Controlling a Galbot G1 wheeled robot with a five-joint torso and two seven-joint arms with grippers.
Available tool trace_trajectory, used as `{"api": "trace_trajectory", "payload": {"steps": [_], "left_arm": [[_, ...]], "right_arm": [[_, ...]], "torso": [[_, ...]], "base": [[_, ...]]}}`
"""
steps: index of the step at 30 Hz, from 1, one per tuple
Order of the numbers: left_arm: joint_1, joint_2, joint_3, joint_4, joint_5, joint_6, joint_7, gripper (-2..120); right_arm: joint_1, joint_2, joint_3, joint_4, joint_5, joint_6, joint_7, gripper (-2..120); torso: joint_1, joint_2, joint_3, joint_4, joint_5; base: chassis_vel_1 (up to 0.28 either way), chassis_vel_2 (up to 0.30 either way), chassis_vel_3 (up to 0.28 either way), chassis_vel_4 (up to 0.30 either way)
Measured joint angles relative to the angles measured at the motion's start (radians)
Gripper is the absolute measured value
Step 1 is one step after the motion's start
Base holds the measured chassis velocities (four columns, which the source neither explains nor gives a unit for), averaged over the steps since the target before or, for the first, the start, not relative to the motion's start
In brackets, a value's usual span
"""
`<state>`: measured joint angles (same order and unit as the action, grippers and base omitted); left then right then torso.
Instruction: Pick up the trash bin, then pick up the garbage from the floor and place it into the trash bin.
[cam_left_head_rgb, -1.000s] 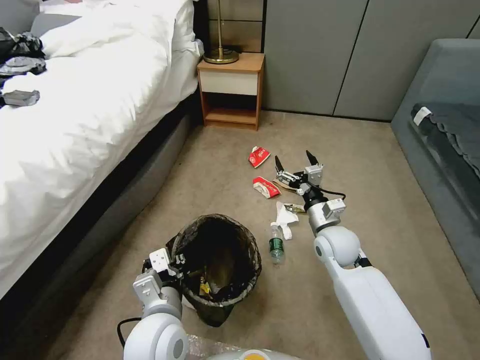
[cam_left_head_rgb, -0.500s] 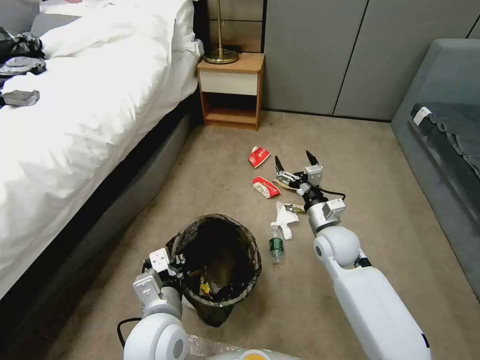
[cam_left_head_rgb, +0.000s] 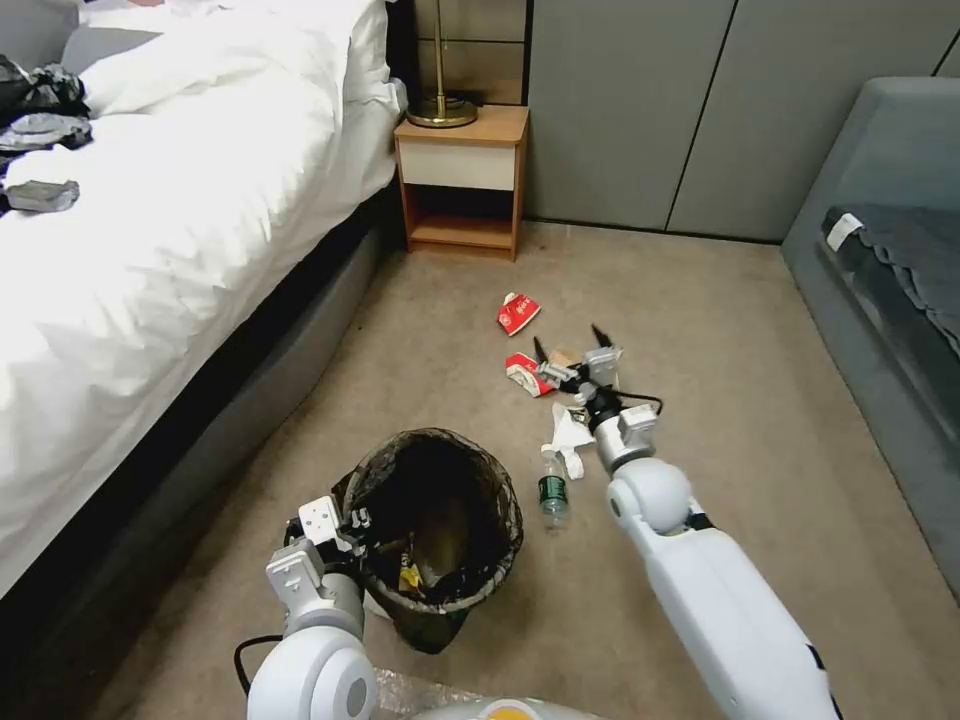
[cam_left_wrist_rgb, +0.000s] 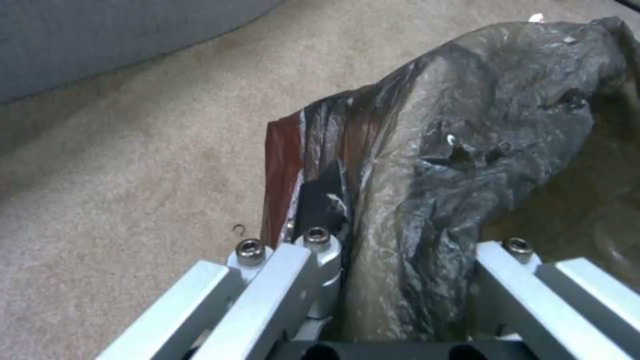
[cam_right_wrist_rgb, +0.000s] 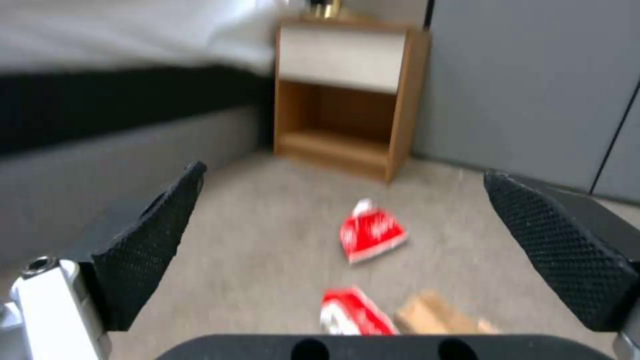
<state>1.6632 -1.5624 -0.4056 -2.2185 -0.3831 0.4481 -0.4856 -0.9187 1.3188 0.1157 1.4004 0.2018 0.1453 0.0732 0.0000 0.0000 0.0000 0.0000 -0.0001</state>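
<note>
Clamping the bin (cam_left_head_rgb: 440, 520) by its bagged rim, the left gripper (cam_left_head_rgb: 345, 530) holds it on the carpet. Right gripper (cam_left_head_rgb: 570, 350) hovers wide open, empty, over a red packet (cam_left_head_rgb: 527, 373) and brown paper (cam_right_wrist_rgb: 437, 312); another packet (cam_left_head_rgb: 518, 312) lies beyond its fingertips.

Bag-lined trash bin (cam_left_head_rgb: 440, 520) upright on carpet; 2 red packets (cam_left_head_rgb: 518, 313), paper scraps (cam_left_head_rgb: 570, 430), bottle (cam_left_head_rgb: 552, 492) scattered beyond; possibly brown paper (cam_right_wrist_rgb: 437, 312).

Even, soft indoor light; right wrist view motion-blurred
</note>
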Motion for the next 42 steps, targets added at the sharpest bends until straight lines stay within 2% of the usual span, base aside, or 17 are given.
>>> {"api": "trace_trajectory", "payload": {"steps": [2,4,5,7,8,12,17,22,26,42], "left_arm": [[0.0,0.0,0.0,0.0,0.0,0.0,0.0,75],[0.0,0.0,0.0,0.0,0.0,0.0,0.0,75],[0.0,0.0,0.0,0.0,0.0,0.0,0.0,75],[0.0,0.0,0.001,0.0,0.0,0.0,0.0,75],[0.0,0.0,0.0,0.0,0.0,0.0,0.0,75],[0.0,0.0,0.0,0.0,0.0,0.0,0.0,75],[0.0,0.0,0.0,0.0,0.0,0.0,0.0,75],[0.0,0.0,0.0,0.0,0.0,0.0,0.0,75],[0.0,0.0,0.0,0.0,0.0,0.0,0.0,75],[0.0,0.0,0.0,0.0,0.0,0.0,0.0,75]], "right_arm": [[0.025,0.006,-0.037,-0.073,-0.017,-0.001,0.015,100],[0.027,0.006,-0.044,-0.082,-0.016,-0.001,0.015,100],[0.047,0.005,-0.087,-0.114,0.003,-0.005,0.018,100],[0.067,0.008,-0.147,-0.16,0.035,-0.027,0.02,100],[0.069,0.009,-0.163,-0.177,0.047,-0.052,0.023,100],[0.071,0.009,-0.179,-0.203,0.058,-0.098,0.038,100],[0.064,0.002,-0.182,-0.216,0.059,-0.141,0.038,100],[0.052,-0.012,-0.178,-0.212,0.072,-0.262,0.042,100],[0.05,-0.015,-0.163,-0.222,0.071,-0.306,0.037,100],[0.063,-0.004,-0.099,-0.346,0.071,-0.341,0.017,100]], "torso": [[0.0,0.0,0.0,0.0004,0.0003],[0.0,0.0,0.0,-0.0001,0.0002],[0.0,0.0,0.0,-0.0006,-0.0009],[0.0,0.0,0.0,0.0004,0.0012],[0.0,0.0,0.0,0.0003,0.0001],[0.0,0.0,0.0,-0.0002,0.0],[0.0,0.0,0.0,-0.0001,0.0],[0.0,0.0,0.0,-0.0002,0.0001],[0.0,0.0,0.0,-0.0001,0.0001],[0.0,0.0,0.0,0.0,0.0002]], "base": [[0.0,0.0,0.0,0.0],[0.0,0.0,0.0,0.0],[0.0,0.0,0.0,0.0],[0.0,0.0,0.0,0.0],[0.0,0.0,0.0,0.0],[0.0,0.0,0.0,0.0],[0.0,0.0,0.0,0.0],[0.0,0.0,0.0,0.0],[0.0,0.0,0.0,0.0],[0.0,0.0,0.0,0.0]]}}
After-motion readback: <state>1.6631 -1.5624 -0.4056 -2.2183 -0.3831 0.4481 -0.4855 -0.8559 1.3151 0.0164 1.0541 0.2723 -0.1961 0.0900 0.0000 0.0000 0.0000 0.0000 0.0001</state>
